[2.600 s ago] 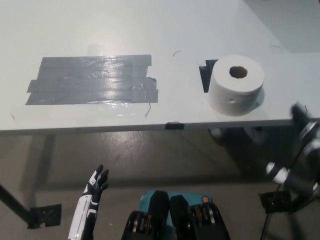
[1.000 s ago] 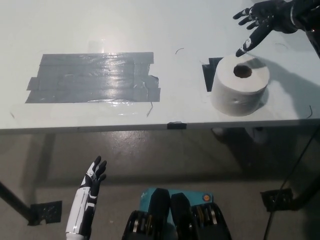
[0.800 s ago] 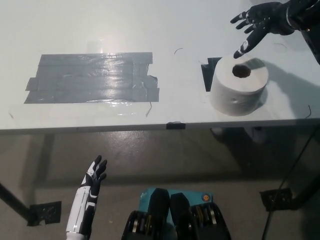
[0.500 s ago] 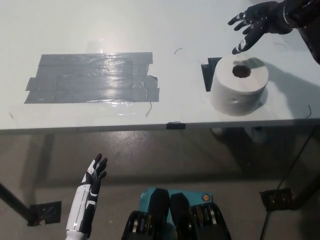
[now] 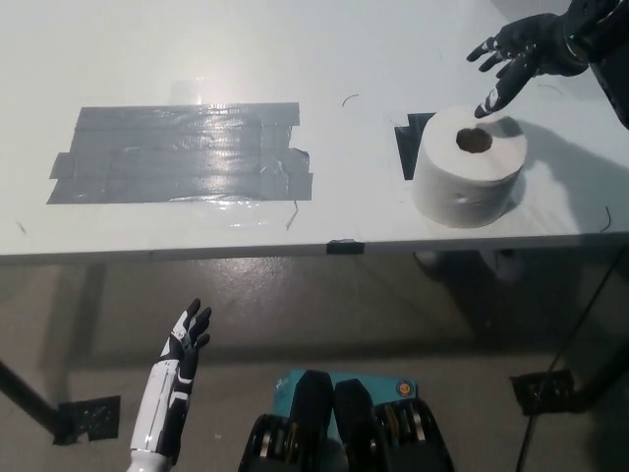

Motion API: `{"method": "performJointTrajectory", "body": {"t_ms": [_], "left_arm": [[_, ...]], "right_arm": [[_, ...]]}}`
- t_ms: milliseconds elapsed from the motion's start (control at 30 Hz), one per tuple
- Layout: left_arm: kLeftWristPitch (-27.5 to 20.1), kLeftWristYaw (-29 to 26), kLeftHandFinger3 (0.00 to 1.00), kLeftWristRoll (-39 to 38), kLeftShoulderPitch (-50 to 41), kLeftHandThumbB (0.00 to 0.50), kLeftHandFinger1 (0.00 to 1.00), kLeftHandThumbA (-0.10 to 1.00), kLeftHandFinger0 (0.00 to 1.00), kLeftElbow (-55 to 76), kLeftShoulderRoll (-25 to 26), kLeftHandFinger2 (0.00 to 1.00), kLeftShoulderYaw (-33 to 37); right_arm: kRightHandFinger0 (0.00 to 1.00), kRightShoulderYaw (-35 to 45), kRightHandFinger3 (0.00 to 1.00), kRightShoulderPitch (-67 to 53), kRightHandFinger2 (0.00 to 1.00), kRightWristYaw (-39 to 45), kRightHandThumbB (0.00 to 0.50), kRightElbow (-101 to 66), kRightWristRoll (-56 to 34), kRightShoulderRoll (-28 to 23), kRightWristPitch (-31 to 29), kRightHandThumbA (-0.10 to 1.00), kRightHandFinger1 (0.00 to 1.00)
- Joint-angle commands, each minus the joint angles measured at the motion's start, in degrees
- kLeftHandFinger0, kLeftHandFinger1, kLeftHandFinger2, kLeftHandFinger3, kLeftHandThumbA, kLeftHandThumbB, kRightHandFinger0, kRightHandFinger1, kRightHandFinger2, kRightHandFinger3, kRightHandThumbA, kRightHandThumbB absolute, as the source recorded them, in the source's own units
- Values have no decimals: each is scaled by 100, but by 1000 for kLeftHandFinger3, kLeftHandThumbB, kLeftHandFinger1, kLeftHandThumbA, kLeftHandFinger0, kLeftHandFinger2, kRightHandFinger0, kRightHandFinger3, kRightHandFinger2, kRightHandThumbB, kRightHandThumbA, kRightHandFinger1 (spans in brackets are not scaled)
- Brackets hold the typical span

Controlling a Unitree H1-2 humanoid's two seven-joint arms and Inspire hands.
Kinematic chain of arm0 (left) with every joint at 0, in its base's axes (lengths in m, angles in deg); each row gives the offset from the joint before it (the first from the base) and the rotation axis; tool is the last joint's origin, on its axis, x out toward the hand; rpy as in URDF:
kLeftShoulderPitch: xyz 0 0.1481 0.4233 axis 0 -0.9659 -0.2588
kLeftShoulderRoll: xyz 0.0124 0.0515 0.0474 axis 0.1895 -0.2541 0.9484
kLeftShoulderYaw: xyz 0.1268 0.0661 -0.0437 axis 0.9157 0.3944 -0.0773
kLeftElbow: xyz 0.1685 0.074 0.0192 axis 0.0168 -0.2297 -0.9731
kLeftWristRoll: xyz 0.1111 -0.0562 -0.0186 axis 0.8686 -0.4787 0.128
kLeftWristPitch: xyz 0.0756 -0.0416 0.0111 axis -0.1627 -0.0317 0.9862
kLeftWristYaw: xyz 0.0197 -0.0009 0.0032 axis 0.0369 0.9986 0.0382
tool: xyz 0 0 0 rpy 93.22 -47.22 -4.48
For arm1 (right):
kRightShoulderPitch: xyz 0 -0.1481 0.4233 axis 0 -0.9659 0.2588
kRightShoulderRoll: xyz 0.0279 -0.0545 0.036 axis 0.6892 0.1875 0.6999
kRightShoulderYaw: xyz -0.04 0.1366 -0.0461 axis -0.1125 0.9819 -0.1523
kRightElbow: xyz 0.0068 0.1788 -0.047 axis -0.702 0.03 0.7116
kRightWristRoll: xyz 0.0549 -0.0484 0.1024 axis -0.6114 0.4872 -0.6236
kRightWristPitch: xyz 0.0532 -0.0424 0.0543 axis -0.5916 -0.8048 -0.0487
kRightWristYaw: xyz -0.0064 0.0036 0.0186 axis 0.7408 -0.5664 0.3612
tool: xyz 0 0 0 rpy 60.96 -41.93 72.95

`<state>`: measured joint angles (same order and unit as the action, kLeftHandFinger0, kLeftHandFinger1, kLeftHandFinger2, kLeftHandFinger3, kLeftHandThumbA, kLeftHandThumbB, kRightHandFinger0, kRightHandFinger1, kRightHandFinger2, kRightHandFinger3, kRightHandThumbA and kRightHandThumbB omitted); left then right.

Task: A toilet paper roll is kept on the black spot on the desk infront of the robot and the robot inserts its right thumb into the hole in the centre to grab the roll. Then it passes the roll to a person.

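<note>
A white toilet paper roll (image 5: 469, 177) stands upright on a black patch (image 5: 407, 144) near the right end of the white desk (image 5: 324, 59), its centre hole facing up. My black right hand (image 5: 521, 55) hovers open just behind and above the roll, fingers spread, thumb pointing down toward the roll's far rim without entering the hole. My white left hand (image 5: 182, 352) hangs open below the desk edge at the lower left, holding nothing.
A large patch of grey tape (image 5: 182, 152) covers the desk's left half. The desk's front edge (image 5: 344, 248) runs across the middle of the picture, with floor below it. A black table leg base (image 5: 550, 393) stands at the lower right.
My right arm has moved forward and down from the near right edge of the desk to above and behind the roll; in the last half second the hand shifted slightly right. The roll and left hand stay put.
</note>
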<state>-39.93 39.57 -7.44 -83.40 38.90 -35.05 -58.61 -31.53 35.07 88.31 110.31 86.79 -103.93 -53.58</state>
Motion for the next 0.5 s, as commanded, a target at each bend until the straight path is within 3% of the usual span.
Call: {"method": "performJointTrajectory", "body": {"t_ms": [0,133,167,367,467], "left_arm": [[-154,-83,1000,18,33,198,1000,1000,1000,198,30,1000,29],[-103,-71,1000,-3,115,202,1000,1000,1000,201,49,1000,10],[-121,-77,1000,-9,117,201,1000,1000,1000,198,46,1000,8],[-156,-93,1000,43,164,191,1000,1000,1000,159,60,1000,13],[-120,-95,1000,36,156,186,1000,1000,1000,187,43,1000,12]], "right_arm": [[1000,-75,1000,394,1000,298,315,31,226,-167,-311,815,1000],[1000,-101,1000,500,1000,464,327,208,255,-153,-493,873,1000],[1000,-93,1000,518,1000,479,356,245,264,-137,-487,882,1000],[1000,-158,1000,587,1000,512,415,350,410,-84,-541,972,1000],[1000,-184,1000,571,1000,601,374,445,436,-47,-729,995,1000]]}}
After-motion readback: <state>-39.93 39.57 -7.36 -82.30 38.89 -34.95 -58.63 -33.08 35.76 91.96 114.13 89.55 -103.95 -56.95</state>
